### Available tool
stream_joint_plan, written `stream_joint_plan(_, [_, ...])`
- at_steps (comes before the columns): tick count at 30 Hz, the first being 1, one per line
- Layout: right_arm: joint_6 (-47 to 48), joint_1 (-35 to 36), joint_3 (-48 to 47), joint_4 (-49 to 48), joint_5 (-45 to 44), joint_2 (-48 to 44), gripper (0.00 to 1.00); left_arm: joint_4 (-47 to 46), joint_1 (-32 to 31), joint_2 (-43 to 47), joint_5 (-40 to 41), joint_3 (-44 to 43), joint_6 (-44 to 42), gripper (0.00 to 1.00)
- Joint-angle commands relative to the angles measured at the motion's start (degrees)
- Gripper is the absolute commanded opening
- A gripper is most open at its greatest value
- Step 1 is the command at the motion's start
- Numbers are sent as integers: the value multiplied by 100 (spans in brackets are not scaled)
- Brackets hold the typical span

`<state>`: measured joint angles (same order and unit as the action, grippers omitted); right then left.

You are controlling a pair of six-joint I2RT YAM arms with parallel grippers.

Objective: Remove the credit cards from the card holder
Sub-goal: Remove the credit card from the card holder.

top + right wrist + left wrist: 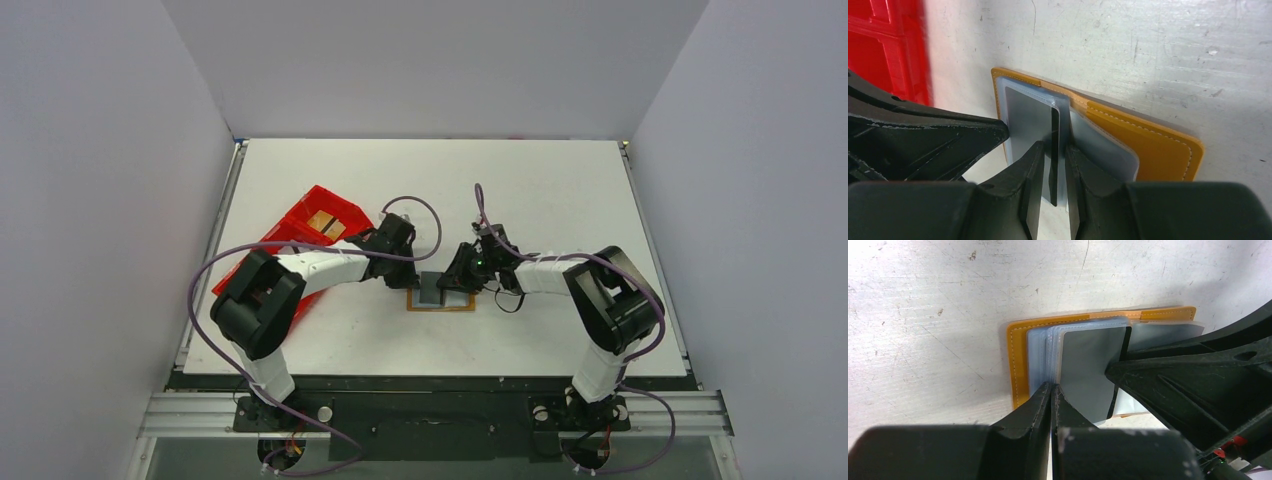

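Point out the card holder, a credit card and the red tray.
card holder (1158, 145), right wrist view, tan cover.
credit card (1090, 370), left wrist view, grey face.
red tray (296, 222), top view, bare red part.

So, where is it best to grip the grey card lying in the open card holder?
Its edge, from above, one finger on each face. The grey card lies in the open card holder, in a clear sleeve; that edge is still inside it.

Card holder (1018, 365) leather-like, stitched; table (923, 315) scratched, matt.
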<state>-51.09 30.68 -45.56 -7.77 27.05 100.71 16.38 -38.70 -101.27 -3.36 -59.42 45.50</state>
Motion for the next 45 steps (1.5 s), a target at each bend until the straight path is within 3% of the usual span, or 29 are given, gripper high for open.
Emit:
stream_joint_plan(1, [-299, -45, 215, -785, 315, -80, 19, 196, -83, -289, 220, -25, 70, 0])
stream_joint_plan(11, [-723, -151, 423, -1557, 570, -41, 14, 162, -151, -338, 214, -12, 84, 0])
stream_joint_plan(25, [-721, -205, 600, -1770, 572, 18, 4, 288, -180, -436, 426, 93, 287, 0])
stream_joint_plan(31, [-583, -363, 702, -1767, 541, 20, 4, 294, -172, -415, 504, 202, 364, 0])
stream_joint_plan(36, [-631, -385, 792, -1999, 644, -15, 15, 288, -180, -453, 526, 191, 358, 0])
stream_joint_plan(45, [-950, -393, 1058, -2647, 801, -1, 12, 311, -183, -511, 559, 177, 411, 0])
